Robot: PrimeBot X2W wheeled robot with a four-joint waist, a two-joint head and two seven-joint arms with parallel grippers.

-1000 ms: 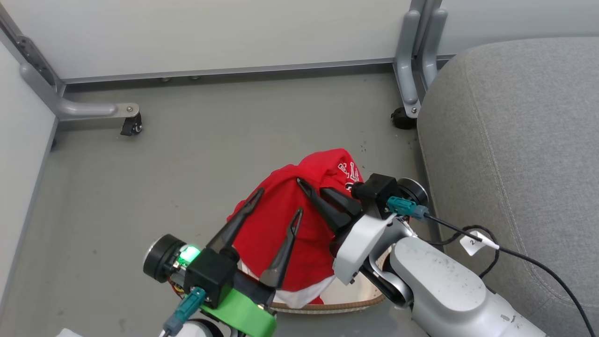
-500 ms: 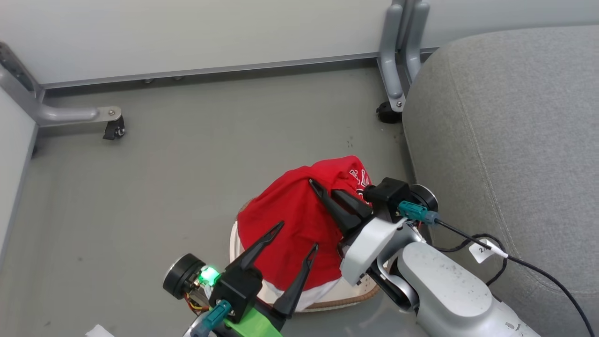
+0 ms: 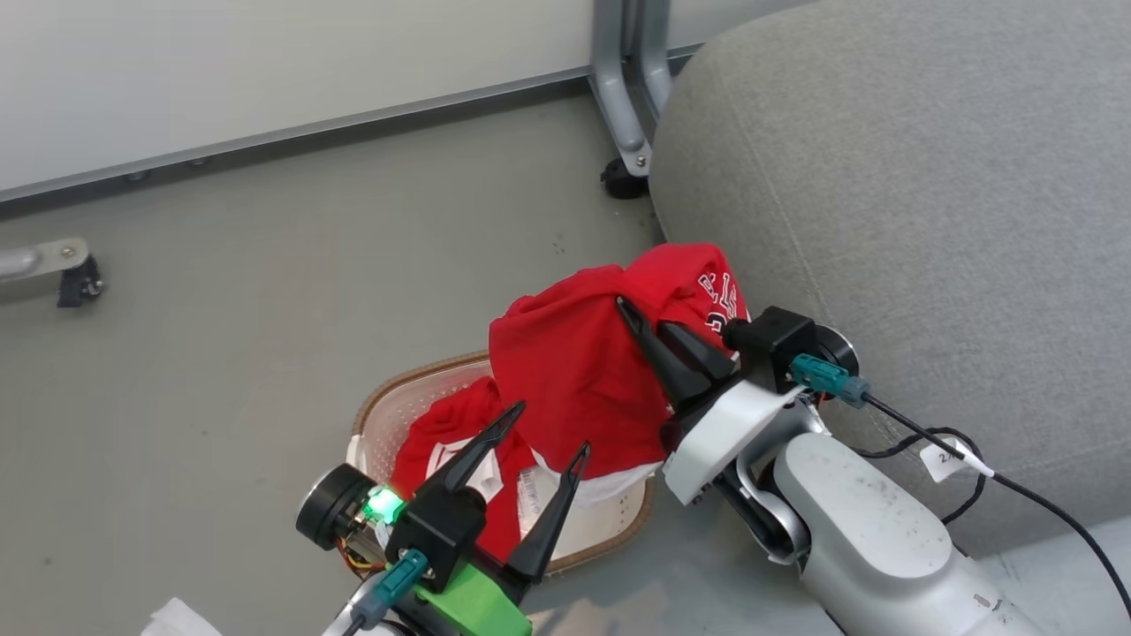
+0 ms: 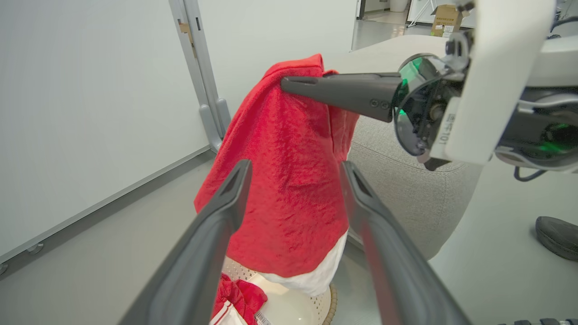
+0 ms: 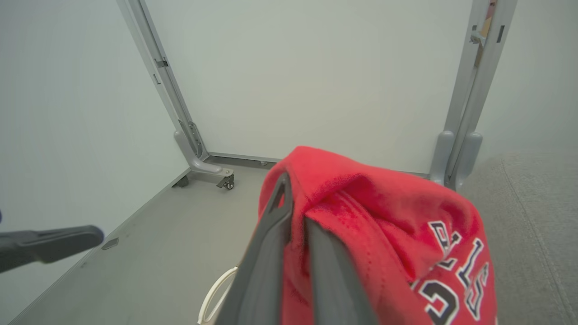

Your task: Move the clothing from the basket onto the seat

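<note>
My right gripper (image 3: 645, 322) is shut on a red jersey (image 3: 579, 371) and holds it up above the basket (image 3: 398, 393), close to the grey seat (image 3: 884, 194). The jersey (image 5: 384, 216) drapes over the right fingers, black-and-white lettering on its right side. In the left wrist view it (image 4: 289, 180) hangs with its white hem just over the basket (image 4: 289, 309). My left gripper (image 3: 548, 433) stands open at the basket's near side, holding nothing. A second red garment (image 3: 442, 433) with white trim lies inside the basket.
A white partition wall stands behind, with grey metal legs on castors (image 3: 623, 181) by the seat's corner and another castor (image 3: 75, 283) at far left. A black cable with a white tag (image 3: 950, 455) trails over the seat's edge. Grey floor lies left of the basket.
The camera has swung right, bringing the seat nearer centre. My right gripper has moved the red jersey toward the seat, uncovering the basket and a second garment in it. The left gripper stays open.
</note>
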